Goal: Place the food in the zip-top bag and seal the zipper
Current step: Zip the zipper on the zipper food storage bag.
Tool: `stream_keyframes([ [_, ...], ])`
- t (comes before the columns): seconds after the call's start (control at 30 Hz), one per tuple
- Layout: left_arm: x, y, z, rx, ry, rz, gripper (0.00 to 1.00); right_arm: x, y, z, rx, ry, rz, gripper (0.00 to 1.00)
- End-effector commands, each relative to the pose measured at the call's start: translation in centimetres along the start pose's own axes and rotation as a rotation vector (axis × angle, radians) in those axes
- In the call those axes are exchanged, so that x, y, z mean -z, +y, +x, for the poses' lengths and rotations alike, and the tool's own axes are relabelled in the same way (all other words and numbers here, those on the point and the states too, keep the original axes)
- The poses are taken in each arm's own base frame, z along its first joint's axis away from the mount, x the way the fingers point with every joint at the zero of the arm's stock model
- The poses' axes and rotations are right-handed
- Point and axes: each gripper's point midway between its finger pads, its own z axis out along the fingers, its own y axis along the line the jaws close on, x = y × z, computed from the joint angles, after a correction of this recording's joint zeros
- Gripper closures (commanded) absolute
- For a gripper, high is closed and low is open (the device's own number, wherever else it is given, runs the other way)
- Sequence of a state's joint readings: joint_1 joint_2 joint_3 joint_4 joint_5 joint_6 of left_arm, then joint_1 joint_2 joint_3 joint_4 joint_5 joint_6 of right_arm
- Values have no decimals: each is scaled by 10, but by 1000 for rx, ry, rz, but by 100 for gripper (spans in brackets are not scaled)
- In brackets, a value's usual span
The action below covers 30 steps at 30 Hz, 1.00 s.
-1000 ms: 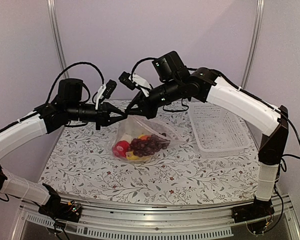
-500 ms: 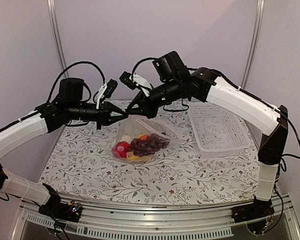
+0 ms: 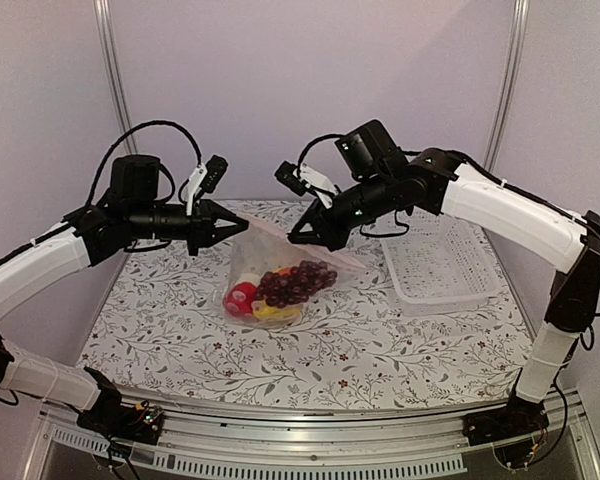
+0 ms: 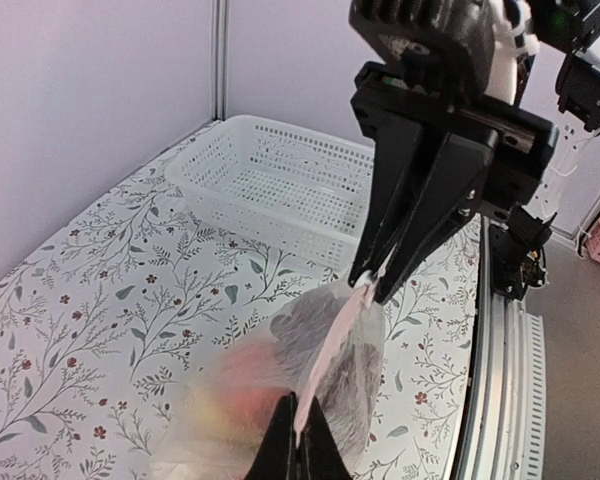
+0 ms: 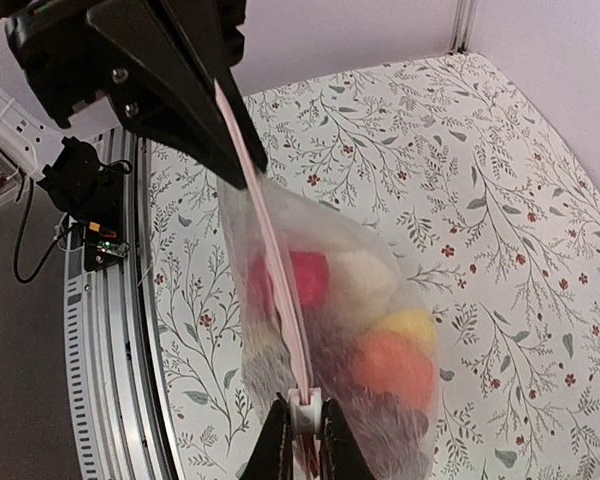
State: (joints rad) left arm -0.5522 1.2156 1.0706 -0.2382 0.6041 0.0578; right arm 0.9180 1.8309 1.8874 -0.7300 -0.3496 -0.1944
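Left fingers (image 3: 225,222) and right fingers (image 3: 315,228) pinch tight on opposite ends of the zipper (image 5: 265,220). The zip-top bag (image 3: 252,252) hangs between them holding the food (image 3: 290,285), perhaps touching the table (image 3: 380,340).

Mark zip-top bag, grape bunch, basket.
zip-top bag (image 3: 262,252), top external view, clear upper wall.
grape bunch (image 3: 298,283), top external view, middle of the cluster.
white basket (image 3: 435,258), top external view, bare mesh floor.
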Motion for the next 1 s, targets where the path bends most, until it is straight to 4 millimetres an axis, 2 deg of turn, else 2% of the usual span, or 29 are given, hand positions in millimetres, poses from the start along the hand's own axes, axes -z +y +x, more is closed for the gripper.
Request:
stream_keyframes([
  [0.0,20,22,-20,-59,-74,-110,100,36,-26,64,-112,160,116,100],
  [0.07,21,26,-19,-55,-74,-123,100,43,-32,89,-151,201,136,100],
  [0.17,20,30,-19,-52,-77,-129,100,56,-38,113,-196,226,161,100],
  [0.43,15,39,-24,-42,-80,-135,100,90,-56,158,-279,266,240,100],
  [0.53,14,40,-24,-38,-79,-136,100,96,-57,168,-295,273,254,100],
  [0.67,10,40,-23,-22,-79,-118,100,97,-56,163,-293,257,243,100],
  [0.73,8,41,-24,-17,-80,-113,100,96,-56,156,-290,246,229,96],
  [0.77,7,41,-24,-13,-80,-109,100,96,-56,150,-286,234,222,88],
  [0.83,5,42,-26,-5,-88,-106,100,100,-57,129,-279,187,212,65],
  [0.97,1,54,-34,6,-111,-145,100,116,-58,80,-257,69,205,43],
])
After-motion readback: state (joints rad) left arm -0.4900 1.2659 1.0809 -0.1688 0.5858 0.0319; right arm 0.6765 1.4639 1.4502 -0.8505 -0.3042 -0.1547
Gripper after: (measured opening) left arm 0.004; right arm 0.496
